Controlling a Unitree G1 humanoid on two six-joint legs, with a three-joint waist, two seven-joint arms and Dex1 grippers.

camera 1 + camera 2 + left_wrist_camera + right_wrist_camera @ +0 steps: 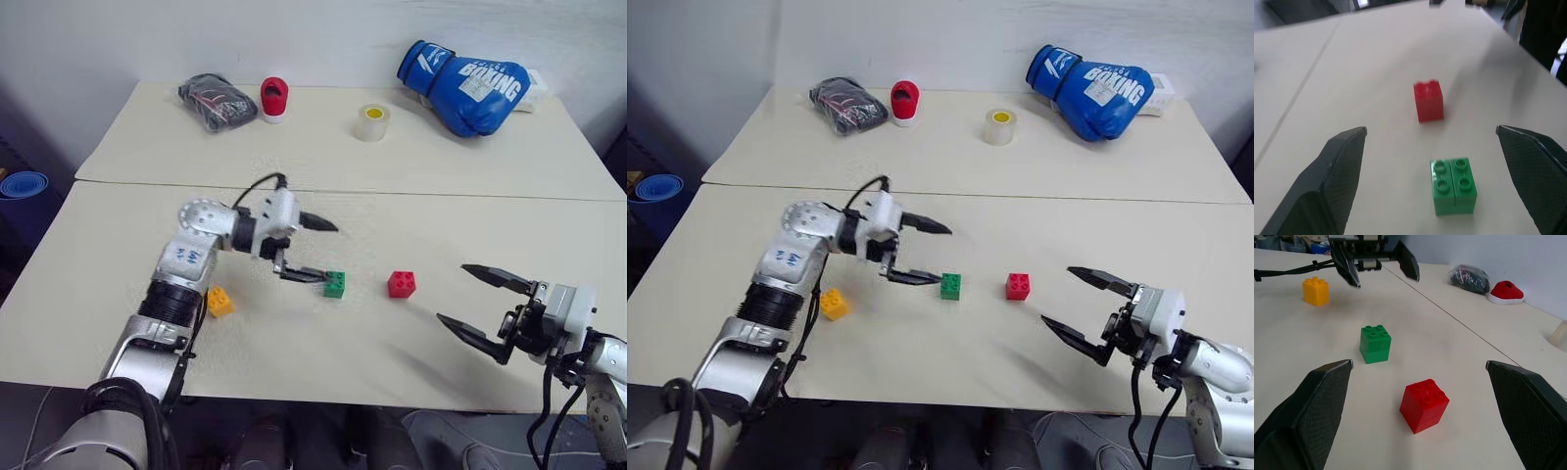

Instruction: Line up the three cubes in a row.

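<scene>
Three studded cubes rest on the near table. The green cube stands in the middle, the red cube a short way to its right, and the yellow-orange cube to the left beside my left forearm. My left gripper hangs open above the table just left of the green cube, holding nothing. From the left wrist view the green cube lies between and below the spread fingers, with the red cube beyond. My right gripper stands open and empty to the right of the red cube.
The far table holds a blue boxing glove, a yellow tape roll, a red-and-white shoe and a dark bundle. A seam joins the two tables. The near table edge runs well below the cubes.
</scene>
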